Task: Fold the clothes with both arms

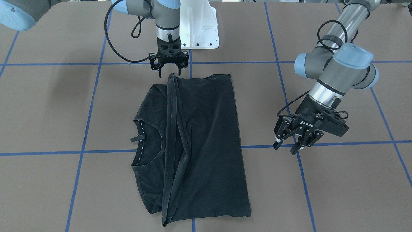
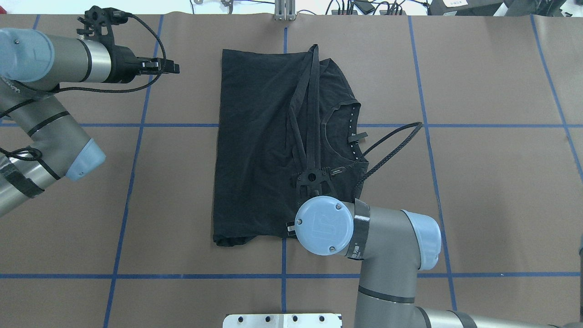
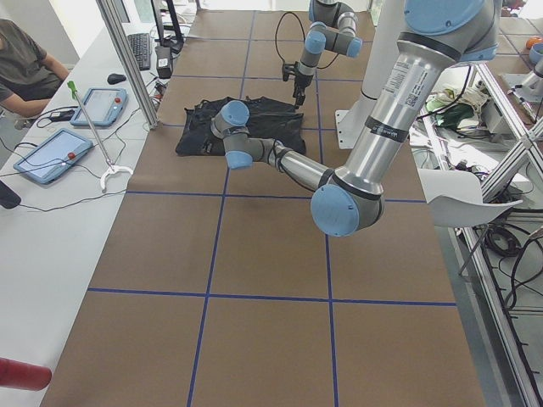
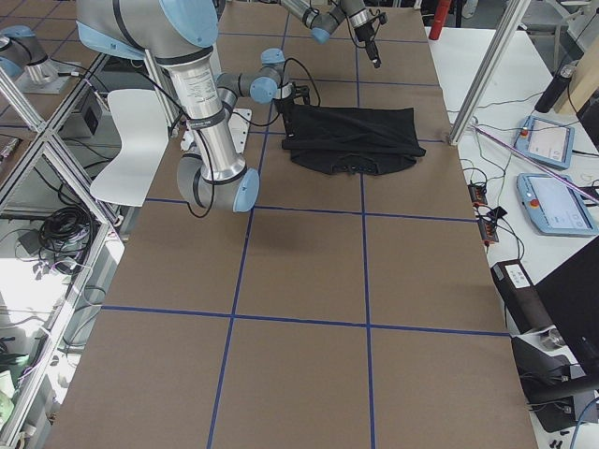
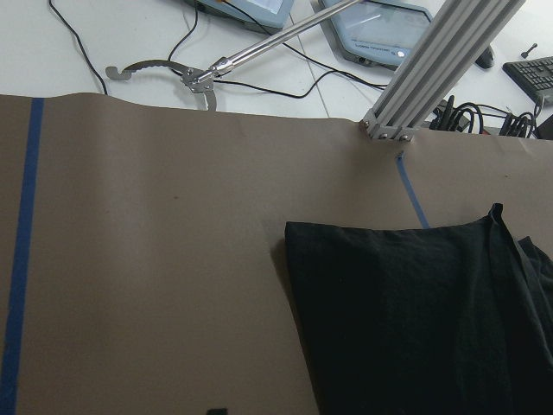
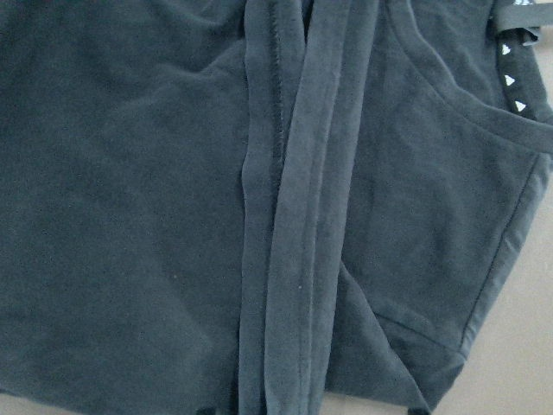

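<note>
The half-folded black T-shirt (image 1: pixel 209 135) lies on the table (image 1: pixel 48 112); the right gripper (image 1: pixel 169 74) at its edge and the left gripper (image 1: pixel 285 148) well apart are both open, empty, and only the right should grab now.

Silver arms (image 1: pixel 325 87), blue caps (image 1: pixel 352 55), ROBOTIQ-like marking (image 1: pixel 306 123)

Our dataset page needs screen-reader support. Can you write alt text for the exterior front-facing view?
A black T-shirt lies partly folded on a blue-gridded brown table. The right end effector hangs open at its far edge; the left end effector, also open, is off to the side.
</note>
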`<move>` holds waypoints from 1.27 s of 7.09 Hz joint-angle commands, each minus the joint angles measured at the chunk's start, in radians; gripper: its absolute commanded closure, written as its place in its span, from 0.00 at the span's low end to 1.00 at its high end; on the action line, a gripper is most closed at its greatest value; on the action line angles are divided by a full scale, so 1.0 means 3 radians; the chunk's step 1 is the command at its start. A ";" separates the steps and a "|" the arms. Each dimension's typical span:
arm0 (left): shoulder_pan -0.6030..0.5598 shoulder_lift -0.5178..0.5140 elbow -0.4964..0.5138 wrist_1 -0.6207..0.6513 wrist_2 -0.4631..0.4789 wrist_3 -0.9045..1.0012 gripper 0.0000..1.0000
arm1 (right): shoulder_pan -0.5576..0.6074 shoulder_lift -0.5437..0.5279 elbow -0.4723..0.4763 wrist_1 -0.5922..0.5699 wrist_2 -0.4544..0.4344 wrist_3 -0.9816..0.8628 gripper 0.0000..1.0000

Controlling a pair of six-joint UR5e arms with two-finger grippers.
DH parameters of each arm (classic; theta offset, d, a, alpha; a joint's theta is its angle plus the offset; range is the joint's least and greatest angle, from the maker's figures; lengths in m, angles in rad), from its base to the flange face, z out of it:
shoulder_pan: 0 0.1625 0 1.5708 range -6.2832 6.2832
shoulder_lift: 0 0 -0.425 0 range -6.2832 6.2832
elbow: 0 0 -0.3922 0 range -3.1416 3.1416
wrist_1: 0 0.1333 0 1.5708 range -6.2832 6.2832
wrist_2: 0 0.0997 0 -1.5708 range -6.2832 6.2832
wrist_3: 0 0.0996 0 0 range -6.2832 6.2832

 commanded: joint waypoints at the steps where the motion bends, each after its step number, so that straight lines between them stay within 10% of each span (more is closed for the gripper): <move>1: 0.0005 0.0013 -0.0008 0.0000 0.0001 -0.0016 0.32 | -0.0032 0.0059 -0.0123 -0.0016 0.0002 -0.0287 0.53; 6: 0.0005 0.0013 -0.0003 0.0000 0.0006 -0.0031 0.32 | -0.0114 0.0136 -0.0261 0.0004 -0.0028 -0.0292 0.52; 9: 0.0010 0.0013 0.0007 0.0000 0.0006 -0.0036 0.32 | -0.0114 0.0152 -0.0291 0.0004 -0.0034 -0.0287 0.98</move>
